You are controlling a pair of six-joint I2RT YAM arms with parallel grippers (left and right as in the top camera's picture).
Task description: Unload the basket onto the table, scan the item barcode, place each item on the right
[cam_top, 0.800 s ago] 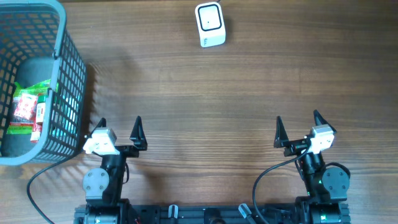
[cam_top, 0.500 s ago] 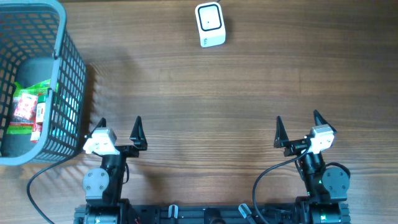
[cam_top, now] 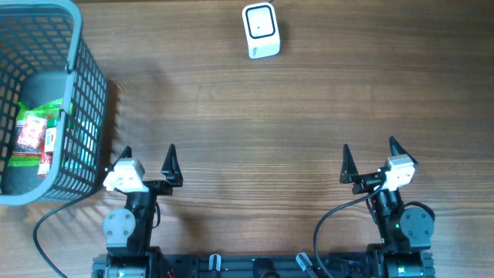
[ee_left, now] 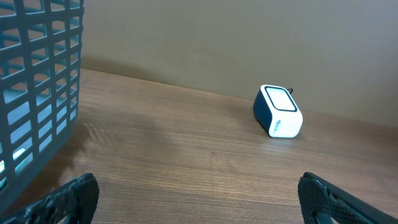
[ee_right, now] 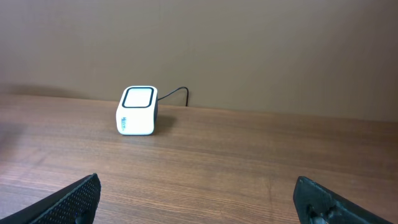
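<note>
A red, green and white packaged item [cam_top: 32,137] lies inside the grey mesh basket [cam_top: 86,93] at the far left, next to a dark bundle. The white barcode scanner [cam_top: 260,30] stands at the back of the wooden table; it also shows in the left wrist view as scanner [ee_left: 278,111] and in the right wrist view as scanner [ee_right: 137,110]. My left gripper [cam_top: 147,157] rests open near the front edge, just right of the basket, with nothing between its fingers. Over on the right, my right gripper [cam_top: 368,152] is open and empty too.
The basket wall [ee_left: 37,87] rises close on the left of my left gripper. A black cable [ee_right: 177,92] runs from the scanner toward the back wall. Black cables trail from both arm bases at the front edge.
</note>
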